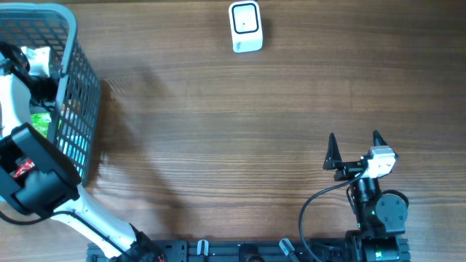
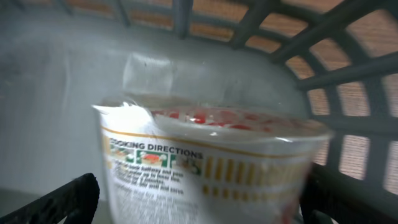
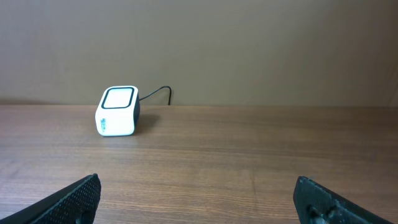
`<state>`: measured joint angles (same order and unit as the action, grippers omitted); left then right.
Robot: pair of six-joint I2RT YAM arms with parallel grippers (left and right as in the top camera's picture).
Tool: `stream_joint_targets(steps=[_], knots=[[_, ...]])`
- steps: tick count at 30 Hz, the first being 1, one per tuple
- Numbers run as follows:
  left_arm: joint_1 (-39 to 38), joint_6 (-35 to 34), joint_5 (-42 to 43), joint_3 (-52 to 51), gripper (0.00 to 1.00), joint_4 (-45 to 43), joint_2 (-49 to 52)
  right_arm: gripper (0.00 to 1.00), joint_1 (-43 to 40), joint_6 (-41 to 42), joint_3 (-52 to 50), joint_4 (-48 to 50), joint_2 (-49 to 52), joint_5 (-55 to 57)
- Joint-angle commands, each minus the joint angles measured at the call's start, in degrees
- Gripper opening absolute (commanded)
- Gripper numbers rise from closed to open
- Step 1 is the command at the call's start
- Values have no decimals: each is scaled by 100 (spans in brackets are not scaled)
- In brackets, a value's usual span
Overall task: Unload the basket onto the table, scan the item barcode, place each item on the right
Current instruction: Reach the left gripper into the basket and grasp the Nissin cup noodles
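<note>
barely begun: the noodle cup (image 2: pixel 211 162) sits in the basket (image 1: pixel 76 80) at the frame's left, the left gripper (image 2: pixel 205 196) spread apart around it, not gripping. the scanner (image 1: pixel 245 27) at upper centre is unused; the right gripper (image 1: pixel 354 145), lower right, is apart and empty.

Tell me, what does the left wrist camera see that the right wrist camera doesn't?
Only left wrist: a noodle cup printed with cooking directions, close up inside a grey basket. Only right wrist: a white barcode scanner with its cable, standing far off on the wooden table. Both: black jaws standing wide open at the bottom corners.
</note>
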<state>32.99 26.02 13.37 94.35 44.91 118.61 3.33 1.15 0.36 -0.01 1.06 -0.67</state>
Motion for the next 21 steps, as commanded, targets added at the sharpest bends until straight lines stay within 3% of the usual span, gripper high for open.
stream_joint_targets(steps=[1, 3, 7, 11, 19, 21], knots=[[22, -142, 4, -68, 100, -11, 269, 100, 13, -98, -7, 28, -26, -74], [22, -249, 4, -68, 100, -17, 304, 100, 13, -101, -7, 28, -26, -72], [24, -247, 4, -59, 75, -120, 258, 100, 13, -101, -7, 28, -26, -74], [26, -249, 2, -57, 66, -212, 28, 100, 13, -98, -7, 31, -26, -72], [26, -619, 0, -52, 71, -579, -1899, 100, 13, -101, -7, 28, -26, -72], [28, -1032, -50, -52, 72, -667, -2411, 100, 13, -98, -7, 28, -26, -72]])
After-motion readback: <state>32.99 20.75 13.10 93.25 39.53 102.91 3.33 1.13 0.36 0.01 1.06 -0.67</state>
